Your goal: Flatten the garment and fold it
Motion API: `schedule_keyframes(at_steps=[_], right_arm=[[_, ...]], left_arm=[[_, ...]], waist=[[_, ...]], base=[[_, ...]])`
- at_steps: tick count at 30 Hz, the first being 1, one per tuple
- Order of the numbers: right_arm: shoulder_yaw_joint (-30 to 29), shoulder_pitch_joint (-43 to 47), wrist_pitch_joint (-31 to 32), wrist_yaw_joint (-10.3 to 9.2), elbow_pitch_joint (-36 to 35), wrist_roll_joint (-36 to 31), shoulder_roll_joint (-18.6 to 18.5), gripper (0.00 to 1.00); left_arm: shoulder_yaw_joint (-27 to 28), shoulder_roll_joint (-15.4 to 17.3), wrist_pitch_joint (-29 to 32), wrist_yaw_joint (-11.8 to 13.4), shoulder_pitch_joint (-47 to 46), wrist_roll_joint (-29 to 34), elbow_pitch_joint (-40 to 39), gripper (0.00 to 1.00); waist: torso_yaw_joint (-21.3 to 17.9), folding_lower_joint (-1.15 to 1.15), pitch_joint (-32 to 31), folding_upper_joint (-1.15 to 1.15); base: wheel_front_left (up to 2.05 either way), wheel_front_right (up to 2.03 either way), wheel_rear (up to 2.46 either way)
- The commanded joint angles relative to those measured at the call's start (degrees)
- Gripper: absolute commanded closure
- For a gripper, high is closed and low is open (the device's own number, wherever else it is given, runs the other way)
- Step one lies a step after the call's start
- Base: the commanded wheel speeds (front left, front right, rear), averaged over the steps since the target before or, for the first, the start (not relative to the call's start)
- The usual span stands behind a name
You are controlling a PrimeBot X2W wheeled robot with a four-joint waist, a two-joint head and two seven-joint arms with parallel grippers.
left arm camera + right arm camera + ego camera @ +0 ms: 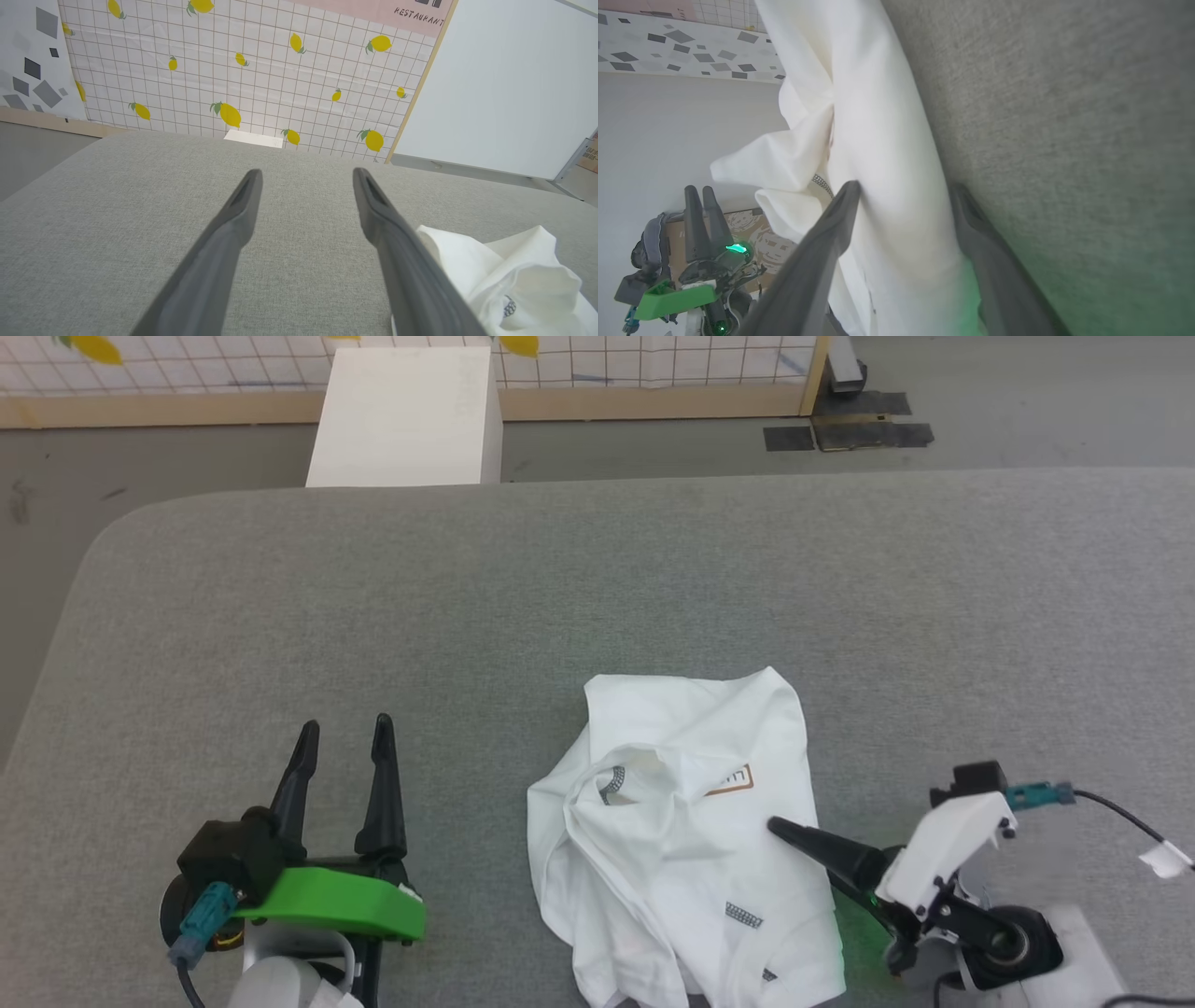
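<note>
The garment (672,831) is a white shirt lying crumpled on the grey table near its front edge, with dark stitching at the neckline. My right gripper (784,831) reaches in from the right, turned on its side, its upper finger lying over the shirt's right edge. In the right wrist view the right gripper (903,186) is open, and a fold of the garment (878,116) runs between its two fingers. My left gripper (345,726) hovers open and empty to the left of the shirt. In the left wrist view the left gripper (307,171) points over bare table, with the garment (514,266) at its lower right.
A white box (401,420) stands on the floor past the table's far edge (597,481). The table's far left corner (112,537) is rounded. Behind it is a lemon-patterned wall (257,70). A cable with a white tag (1162,859) trails from the right wrist.
</note>
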Motion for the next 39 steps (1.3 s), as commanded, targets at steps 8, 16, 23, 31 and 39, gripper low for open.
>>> schedule_keyframes(at_steps=[8,16,23,31,39], right_arm=[[5.4,-4.9,3.1,-0.08,3.4,-4.9,0.2,1.00],[8.9,-9.1,7.9,-0.08,-4.1,-19.0,-1.7,1.00],[15.0,-14.9,11.6,-0.08,-14.1,-31.8,-7.7,1.00],[17.8,-21.3,10.4,-0.08,-14.6,-42.9,-18.7,1.00],[12.7,-25.8,3.1,-0.08,-7.8,-48.4,-21.7,1.00]], left_arm=[[0.1,-0.1,-0.3,0.1,-0.8,0.2,0.0,0.00],[0.7,-0.1,-0.3,0.0,-0.5,0.7,-0.4,0.00],[1.0,-0.1,-0.3,-0.5,-2.1,1.9,-1.6,0.00],[0.8,1.6,-0.3,-1.2,-6.5,4.5,-3.4,0.00],[-0.4,5.0,1.3,-1.5,-10.2,6.0,-5.0,0.00]], waist=[[0.6,0.00,0.9,0.00],[-3.8,0.00,1.8,0.00],[-11.7,0.00,4.5,0.00],[-22.0,0.00,11.5,0.00],[-25.2,0.00,18.1,0.00]], base=[[0.00,0.00,0.00],[0.00,0.00,0.00],[0.00,0.00,0.00],[0.00,0.00,0.00],[0.00,0.00,0.00]])
